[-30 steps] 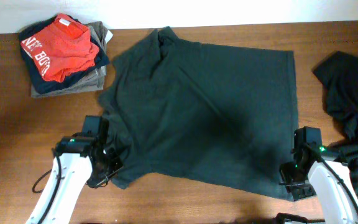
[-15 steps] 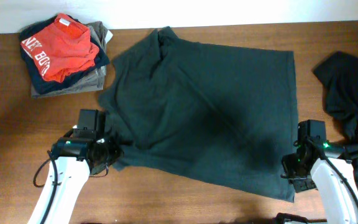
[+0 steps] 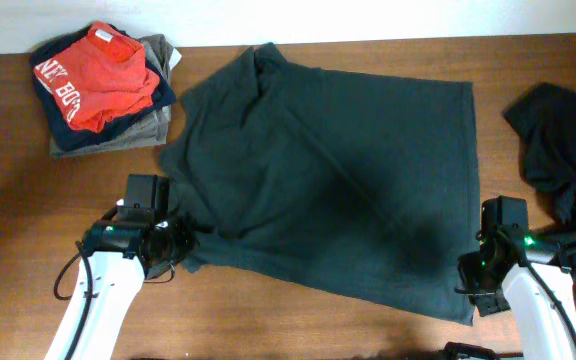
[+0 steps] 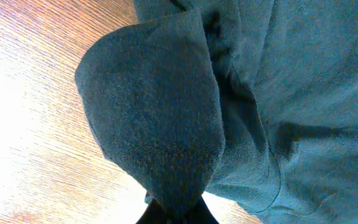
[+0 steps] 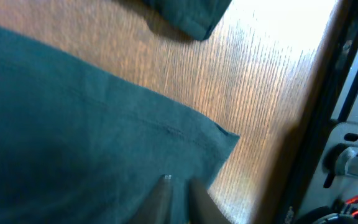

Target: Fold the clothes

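1. the shirt lies spread in the middle of the bench, plain side up. a folded stack sits at the far left corner and a black heap at the right edge.
2. the step in hand looks like a fold of the near edge, with one arm at each near corner of the shirt.
3. to do it well, lift both corners together and only just clear of the wood. carry them away from the robot at one pace, so the cloth between stays taut and the crease runs straight.
4. the left side is already bunched (a sleeve seems tucked under there), so draw that corner outward a little before laying it down, or the wrinkle gets folded in.
5. left fingers: closed on a gathered hump of the shirt's left near corner. the left wrist view shows the cloth rising in a rounded fold into them.
6. right fingers: drawn nearly together above the hem, just inside the right near corner. they hold nothing, and the corner tip lies flat on the bench below them.
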### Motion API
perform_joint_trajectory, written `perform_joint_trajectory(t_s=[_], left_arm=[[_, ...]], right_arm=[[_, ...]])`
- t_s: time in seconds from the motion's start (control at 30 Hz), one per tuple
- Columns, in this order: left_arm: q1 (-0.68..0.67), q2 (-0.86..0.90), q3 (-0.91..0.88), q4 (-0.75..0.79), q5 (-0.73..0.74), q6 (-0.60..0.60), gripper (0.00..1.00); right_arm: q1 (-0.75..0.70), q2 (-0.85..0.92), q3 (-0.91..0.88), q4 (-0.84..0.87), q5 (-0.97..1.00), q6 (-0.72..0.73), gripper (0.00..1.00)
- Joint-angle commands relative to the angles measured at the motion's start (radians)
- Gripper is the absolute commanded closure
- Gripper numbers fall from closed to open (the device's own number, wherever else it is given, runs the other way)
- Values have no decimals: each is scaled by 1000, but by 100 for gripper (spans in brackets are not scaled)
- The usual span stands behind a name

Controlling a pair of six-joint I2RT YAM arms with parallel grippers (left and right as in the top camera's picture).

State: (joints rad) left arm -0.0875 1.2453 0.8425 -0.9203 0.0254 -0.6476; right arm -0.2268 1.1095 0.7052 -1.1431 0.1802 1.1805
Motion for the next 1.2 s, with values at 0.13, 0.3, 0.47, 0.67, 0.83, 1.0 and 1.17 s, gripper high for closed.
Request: perform_joint_trajectory(t_s=[0.13,0.3,0.47,0.67,0.83,1.0,1.17], left_arm=[[-1,-14,17,-31,-14,12,99],[-1,-14,17,-42,-14,13,99],[-1,-14,17,-37,-14,12,99],[-2,-14,17,-39,-14,12,99],[-2,-14,17,-43,-14,12,99],[-1,-14,17,-53,-14,12,99],[-1,-14,17,-53,-14,12,99]], right_arm=[[-5,31,13,-41,34,16,59],[-3,36,11,-71,21,23,59],[47,36,-17,29,-87,-319,59],[217,36,-50,47,-212,-520,41],[385,48,-60,33,-295,-518,31],[547,77,-61,31,-346,-519,24],[705,139,-61,34,-346,-514,23]])
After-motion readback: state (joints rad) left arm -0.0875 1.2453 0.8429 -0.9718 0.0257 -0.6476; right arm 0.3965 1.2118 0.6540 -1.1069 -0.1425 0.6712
